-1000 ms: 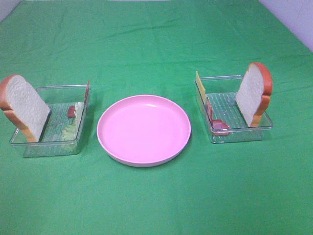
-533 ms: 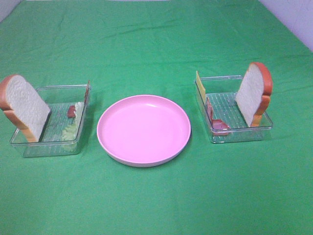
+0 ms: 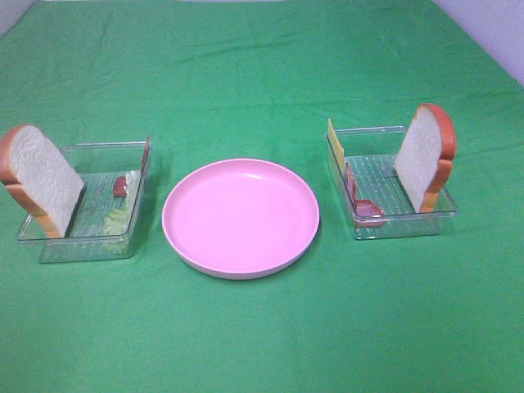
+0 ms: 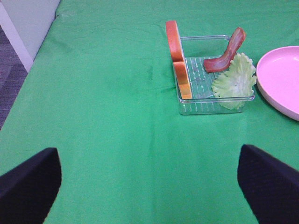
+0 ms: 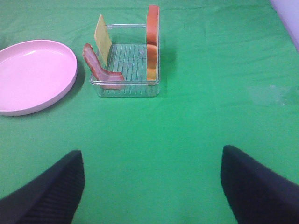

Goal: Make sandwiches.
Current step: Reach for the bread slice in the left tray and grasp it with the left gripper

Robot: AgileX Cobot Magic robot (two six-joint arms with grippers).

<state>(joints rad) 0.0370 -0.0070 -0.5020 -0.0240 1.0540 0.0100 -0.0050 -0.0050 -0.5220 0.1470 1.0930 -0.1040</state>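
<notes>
No stacked sandwich shows; its parts stand in two clear trays. The left tray [image 3: 82,241] holds an upright bread slice [image 3: 37,176], lettuce [image 4: 235,80] and a bacon strip [image 4: 225,56]. In the right tray [image 3: 401,225] are another upright bread slice [image 3: 424,155], a yellow cheese square [image 5: 103,38] and bacon [image 5: 99,70]. My left gripper [image 4: 149,196] is open, well short of the left tray, with only cloth between its fingers. Equally far back from the right tray, my right gripper [image 5: 149,191] is open and holds nothing. Neither gripper appears in the high view.
A round pink plate [image 3: 240,217] with nothing on it sits between the trays. Green cloth [image 3: 262,74] covers the table. The table's left edge and the floor [image 4: 11,70] show in the left wrist view.
</notes>
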